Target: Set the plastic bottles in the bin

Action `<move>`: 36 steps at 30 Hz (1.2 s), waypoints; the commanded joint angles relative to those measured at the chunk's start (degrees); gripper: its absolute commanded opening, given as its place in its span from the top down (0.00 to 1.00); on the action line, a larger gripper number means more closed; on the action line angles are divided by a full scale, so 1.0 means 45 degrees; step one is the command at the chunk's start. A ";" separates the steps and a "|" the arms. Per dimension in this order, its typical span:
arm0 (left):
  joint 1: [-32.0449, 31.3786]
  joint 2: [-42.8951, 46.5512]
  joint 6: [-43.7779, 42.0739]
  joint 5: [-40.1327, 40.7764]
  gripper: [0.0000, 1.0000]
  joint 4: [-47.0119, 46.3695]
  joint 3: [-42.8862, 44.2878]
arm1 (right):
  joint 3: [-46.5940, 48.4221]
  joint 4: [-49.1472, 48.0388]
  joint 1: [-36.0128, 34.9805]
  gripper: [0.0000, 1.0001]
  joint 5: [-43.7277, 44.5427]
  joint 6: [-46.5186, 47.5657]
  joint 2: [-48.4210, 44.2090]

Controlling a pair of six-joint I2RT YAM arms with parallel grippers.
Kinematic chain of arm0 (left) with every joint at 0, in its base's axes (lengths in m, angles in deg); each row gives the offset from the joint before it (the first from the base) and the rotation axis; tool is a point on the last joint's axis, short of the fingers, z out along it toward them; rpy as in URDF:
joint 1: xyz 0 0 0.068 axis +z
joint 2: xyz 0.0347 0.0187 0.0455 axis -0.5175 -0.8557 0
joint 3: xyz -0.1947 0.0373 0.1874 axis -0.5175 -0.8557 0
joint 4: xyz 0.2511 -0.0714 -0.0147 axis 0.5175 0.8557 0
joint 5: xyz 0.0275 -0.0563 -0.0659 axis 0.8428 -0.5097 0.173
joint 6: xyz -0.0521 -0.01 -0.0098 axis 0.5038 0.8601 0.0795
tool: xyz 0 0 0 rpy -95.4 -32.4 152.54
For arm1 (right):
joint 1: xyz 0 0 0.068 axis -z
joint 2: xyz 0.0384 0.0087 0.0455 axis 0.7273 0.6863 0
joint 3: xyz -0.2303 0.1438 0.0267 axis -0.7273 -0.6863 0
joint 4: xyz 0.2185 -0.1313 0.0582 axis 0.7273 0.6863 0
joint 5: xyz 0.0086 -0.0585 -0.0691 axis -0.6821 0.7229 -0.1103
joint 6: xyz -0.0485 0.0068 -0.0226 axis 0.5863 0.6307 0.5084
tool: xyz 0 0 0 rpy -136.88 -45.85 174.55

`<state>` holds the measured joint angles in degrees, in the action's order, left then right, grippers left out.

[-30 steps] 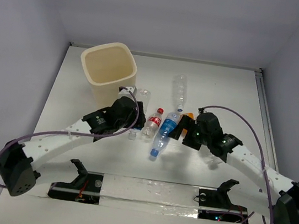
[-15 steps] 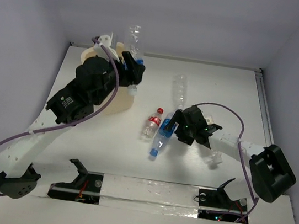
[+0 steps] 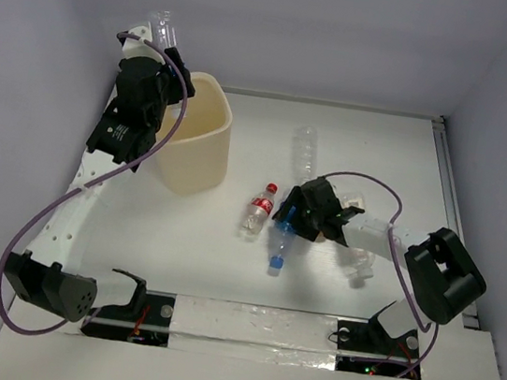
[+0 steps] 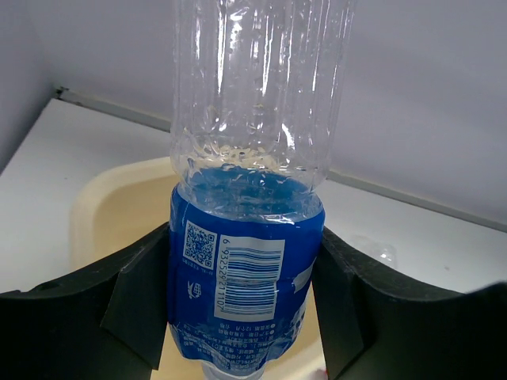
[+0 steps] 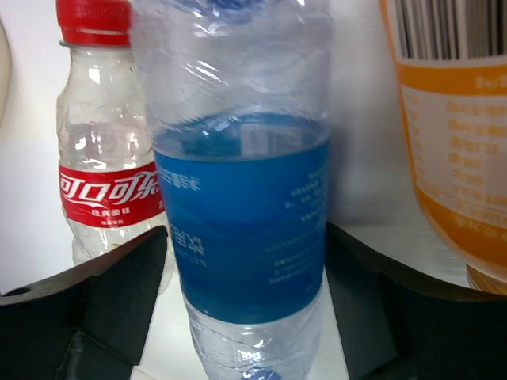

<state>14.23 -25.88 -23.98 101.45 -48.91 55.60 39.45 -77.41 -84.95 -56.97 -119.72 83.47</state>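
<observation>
My left gripper (image 3: pixel 157 55) is raised high and shut on a clear blue-labelled bottle (image 3: pixel 163 26), held upright over the left rim of the cream bin (image 3: pixel 204 150). In the left wrist view the fingers (image 4: pixel 139 305) press the blue label (image 4: pixel 242 261), with the bin (image 4: pixel 111 210) below. My right gripper (image 3: pixel 294 220) is low on the table, closing on a second blue-labelled bottle (image 3: pixel 277 246) that lies there. In the right wrist view this bottle (image 5: pixel 242 206) sits between the pads, with a red-labelled bottle (image 5: pixel 103 174) on the left and an orange bottle (image 5: pixel 447 134) on the right.
The red-capped bottle (image 3: pixel 257 211) lies left of my right gripper. A plain clear bottle (image 3: pixel 305 150) lies behind it. A small clear bottle (image 3: pixel 361 267) lies by the right forearm. Walls enclose the table at the back and on both sides.
My left gripper lifted its bottle from the table and swung it up and left over the bin. My right gripper closed in on the second blue-labelled bottle, which turned a little.
</observation>
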 commanded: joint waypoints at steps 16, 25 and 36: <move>0.0559 0.0138 -0.0660 0.0121 0.25 -0.3587 -0.2629 | 0.2258 0.2820 -0.0458 0.35 0.0415 0.0922 -0.6107; 0.0559 0.1328 0.0921 -0.2125 0.18 -0.0814 -0.1146 | 0.9306 0.3290 -0.1179 0.35 0.0767 0.2017 -0.2598; 0.0559 0.6345 0.3011 -0.4625 0.63 0.2566 -0.5261 | 1.8370 0.2568 -0.1571 0.35 0.0494 0.1199 0.4141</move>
<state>16.55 -0.87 -14.34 85.62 -44.30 36.85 115.16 -63.70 -91.35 -53.72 -112.44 97.07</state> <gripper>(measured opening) 0.384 0.654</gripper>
